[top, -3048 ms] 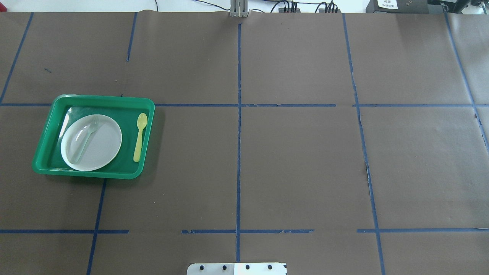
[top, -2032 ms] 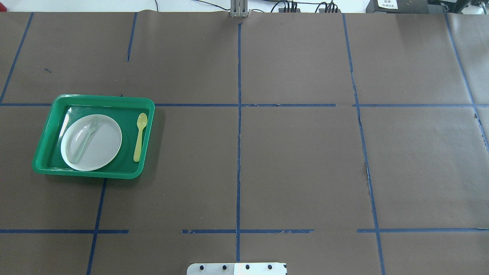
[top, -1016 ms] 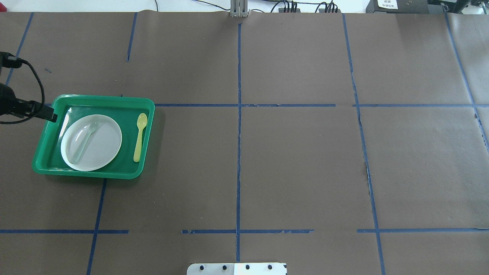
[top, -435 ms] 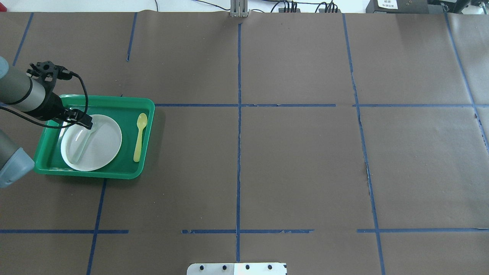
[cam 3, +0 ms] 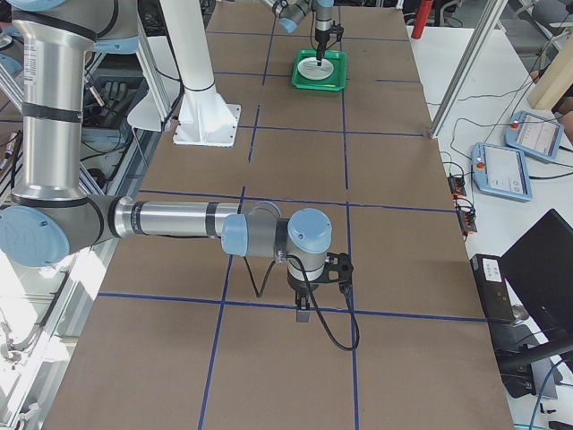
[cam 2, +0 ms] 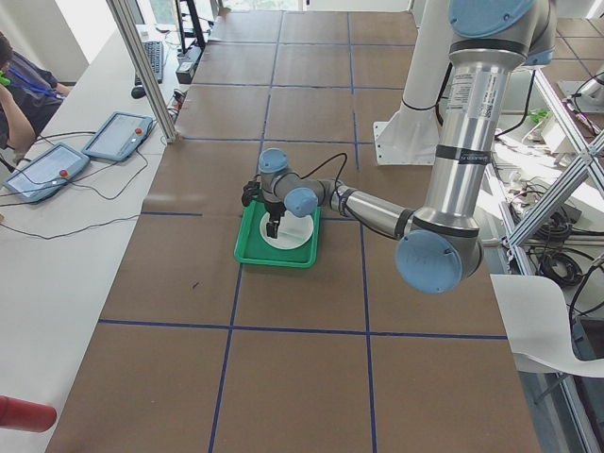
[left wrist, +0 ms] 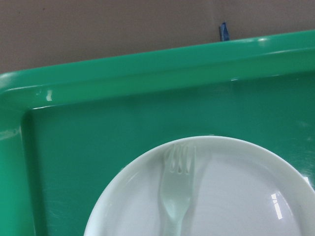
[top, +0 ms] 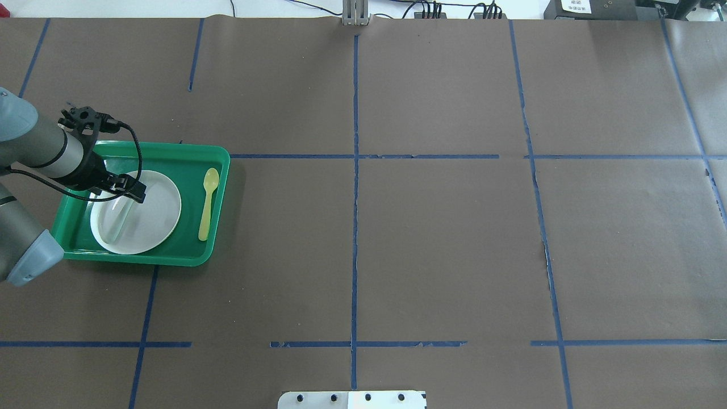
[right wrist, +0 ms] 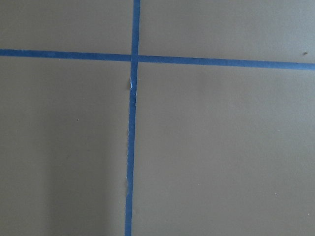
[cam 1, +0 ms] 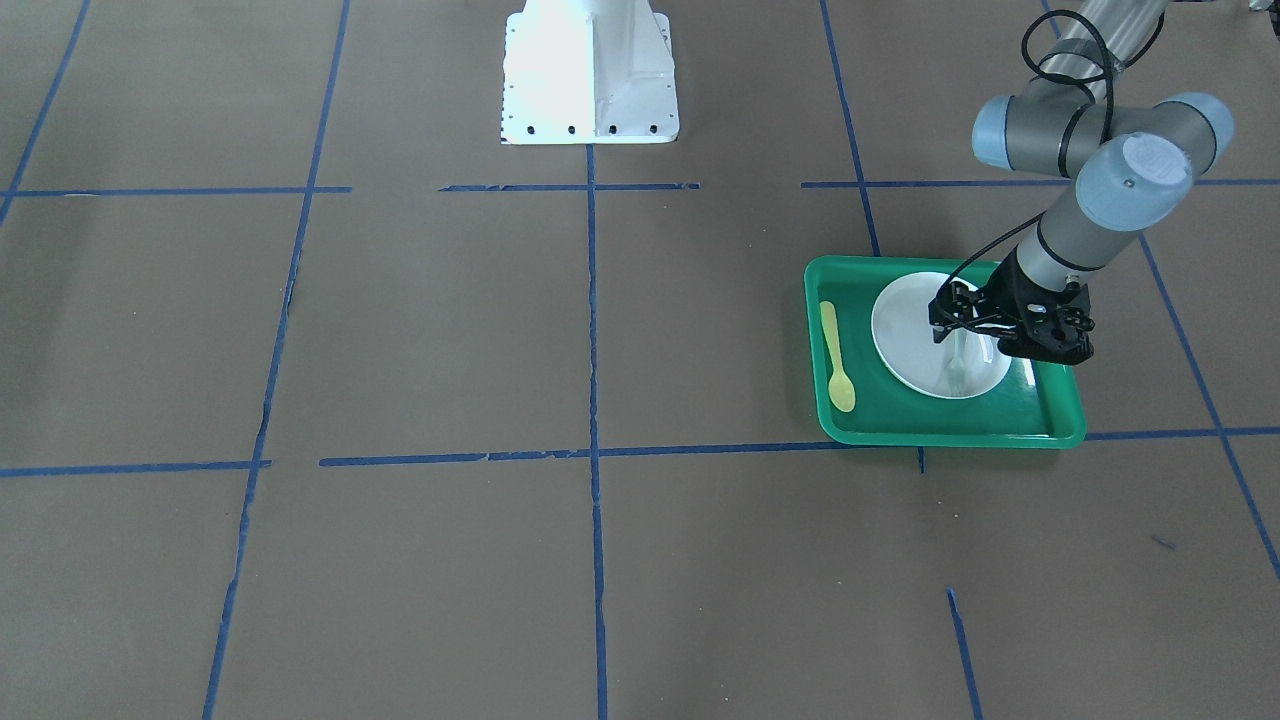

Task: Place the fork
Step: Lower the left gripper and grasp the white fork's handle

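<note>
The fork (left wrist: 178, 196) is pale and translucent. It lies on a white plate (top: 159, 216) in a green tray (top: 159, 146), tines toward the far rim. It also shows in the front view (cam 1: 958, 372) and partly in the overhead view (top: 116, 221). My left gripper (top: 139, 196) hangs above the plate over the fork's tine end, also seen in the front view (cam 1: 942, 325). Its fingers do not show in the left wrist view, but the gripper is open. My right gripper (cam 3: 303, 313) points down over bare paper far from the tray; I cannot tell its state.
A yellow spoon (top: 207, 204) lies in the tray to the right of the plate in the overhead view, to its left in the front view (cam 1: 836, 355). Brown paper with blue tape lines (top: 355, 170) covers the table. The robot's white base (cam 1: 588, 70) stands at the near edge.
My left arm came in from the left edge and moved right over the tray, ending above the plate and fork. Fork, plate, spoon and tray have not moved.
</note>
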`<state>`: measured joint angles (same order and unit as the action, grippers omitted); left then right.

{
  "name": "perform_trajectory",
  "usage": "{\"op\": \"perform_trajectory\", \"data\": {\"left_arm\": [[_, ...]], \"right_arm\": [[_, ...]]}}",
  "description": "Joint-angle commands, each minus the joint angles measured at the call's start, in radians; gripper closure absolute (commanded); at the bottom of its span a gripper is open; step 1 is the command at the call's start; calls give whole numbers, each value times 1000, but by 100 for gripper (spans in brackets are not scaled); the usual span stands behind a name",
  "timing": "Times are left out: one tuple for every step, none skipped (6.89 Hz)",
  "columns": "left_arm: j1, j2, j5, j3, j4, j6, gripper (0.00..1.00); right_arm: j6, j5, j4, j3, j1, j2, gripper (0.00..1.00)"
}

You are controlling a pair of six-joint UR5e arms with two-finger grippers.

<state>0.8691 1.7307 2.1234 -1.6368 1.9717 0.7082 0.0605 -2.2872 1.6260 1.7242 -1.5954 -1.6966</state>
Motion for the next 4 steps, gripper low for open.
{"op": "perform_trajectory", "data": {"left_arm": [[-7,1,3,60,88,33,5],[-7,1,6,55,88,39,7],[-15,1,9,49,88,62,14],[-30,3,9,46,88,85,17]], "right_arm": [[1,0,0,0,0,0,0],[-1,0,0,0,0,0,0],[-1,0,0,0,0,0,0],[1,0,0,0,0,0,0]]}}
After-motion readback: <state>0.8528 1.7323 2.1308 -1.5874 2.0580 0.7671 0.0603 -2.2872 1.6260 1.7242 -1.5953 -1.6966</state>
